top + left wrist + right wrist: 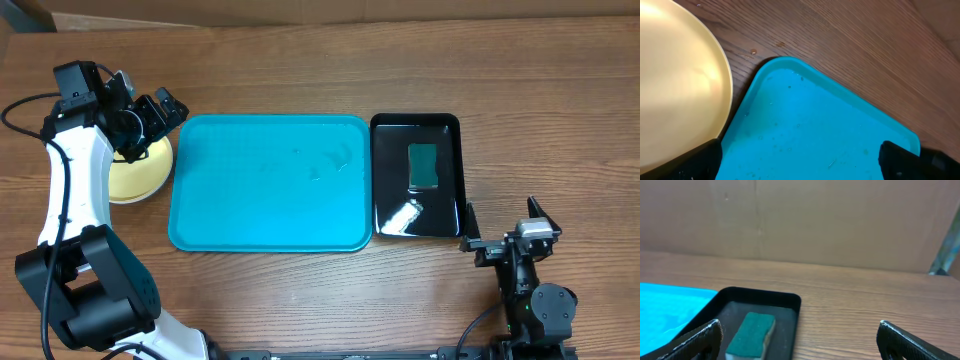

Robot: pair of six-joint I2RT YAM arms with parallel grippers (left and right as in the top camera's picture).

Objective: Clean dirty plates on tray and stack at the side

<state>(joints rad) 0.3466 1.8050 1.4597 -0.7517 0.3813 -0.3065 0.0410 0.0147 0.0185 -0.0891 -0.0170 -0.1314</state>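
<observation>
Left of the turquoise tray (270,190), on the table (300,70), sits the pale yellow plate (135,182), just beside the tray's left rim; can't tell whether other plates lie under it. My left gripper (160,112) hovers over the plate's far-right edge and the tray's far-left corner, fingers (695,162) spread wide, released. Tray surface shows faint specks and streaks. Black tray (390,140) with green sponge (423,166) lies just beside the turquoise tray's right rim. My right gripper (505,232) sits nearer and to the right of the black tray, apart from it, jaws released, facing the far side of the table.
</observation>
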